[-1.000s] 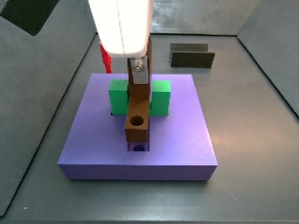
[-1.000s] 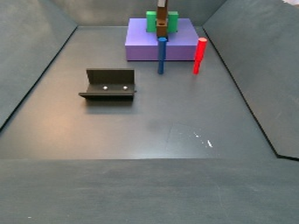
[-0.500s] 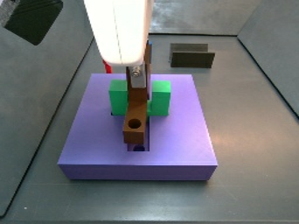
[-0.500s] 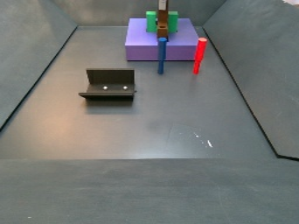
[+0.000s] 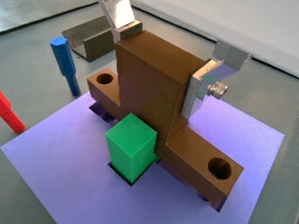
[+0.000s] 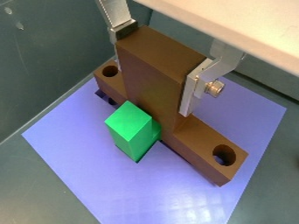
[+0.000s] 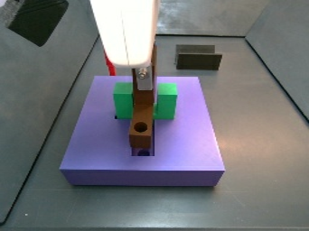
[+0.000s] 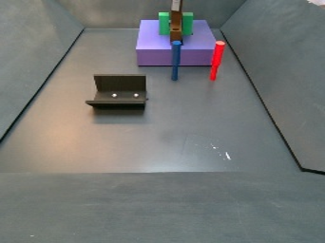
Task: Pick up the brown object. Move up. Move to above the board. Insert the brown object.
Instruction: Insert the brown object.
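The brown object (image 7: 143, 122) is held upright just above the lavender board (image 7: 182, 149), its lower end with the round hole over the board's central groove. In both wrist views the gripper (image 5: 163, 61) (image 6: 158, 63) is shut on its upper part, with the silver fingers (image 5: 218, 73) (image 6: 208, 75) pressed on opposite sides. Its crosspiece is just above the board (image 5: 70, 162) (image 6: 93, 175). In a side view the gripper (image 7: 143, 77) hangs under the white arm. The brown object (image 8: 177, 23) and board (image 8: 191, 49) also show small at the far end.
A green block (image 7: 123, 101) (image 5: 132, 149) (image 6: 131, 127) stands on the board against the brown object. A blue peg (image 8: 174, 62) (image 5: 65, 66) and a red peg (image 8: 216, 59) (image 5: 10, 112) stand by the board's edge. The fixture (image 8: 118, 92) (image 7: 200, 59) stands on the floor apart.
The arm and the brown object have shifted only slightly; the gripper stays shut on it over the groove.
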### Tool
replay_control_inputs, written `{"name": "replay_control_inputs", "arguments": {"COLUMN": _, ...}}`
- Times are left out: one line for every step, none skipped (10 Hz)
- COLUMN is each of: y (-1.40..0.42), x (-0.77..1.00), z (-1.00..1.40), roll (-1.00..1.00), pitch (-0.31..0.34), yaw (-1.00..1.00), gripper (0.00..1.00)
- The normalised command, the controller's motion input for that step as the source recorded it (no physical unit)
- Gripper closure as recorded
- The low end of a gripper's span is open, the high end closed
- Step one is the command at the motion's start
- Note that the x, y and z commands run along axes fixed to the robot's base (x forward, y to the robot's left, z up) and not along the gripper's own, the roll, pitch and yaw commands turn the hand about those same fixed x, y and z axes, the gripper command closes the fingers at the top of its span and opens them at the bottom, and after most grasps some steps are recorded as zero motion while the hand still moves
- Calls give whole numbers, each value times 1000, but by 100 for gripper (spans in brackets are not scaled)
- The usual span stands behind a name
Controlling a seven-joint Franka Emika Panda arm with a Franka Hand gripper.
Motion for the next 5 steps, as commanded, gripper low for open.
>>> {"name": "replay_control_inputs", "arguments": {"y": -9, "x": 169, "z": -23, "roll": 103, "pitch": 54, "yaw": 0, "gripper": 100}}
{"name": "replay_control_inputs", "arguments": {"y": -17, "x": 166, "z": -23, "roll": 94, "pitch": 53, "yaw": 0, "gripper": 100}}
{"name": "replay_control_inputs", "arguments": {"y": -26, "x": 163, "z": -14, "roll": 83, "pitch": 51, "yaw": 0, "gripper": 100}}
{"name": "replay_control_inputs", "arguments": {"y": -23, "x": 163, "z": -9, "roll": 74, "pitch": 50, "yaw": 0, "gripper": 100}}
{"name": "replay_control_inputs", "arguments": {"y": -37, "x": 189, "z": -3, "roll": 63, "pitch": 51, "yaw": 0, "gripper": 100}}
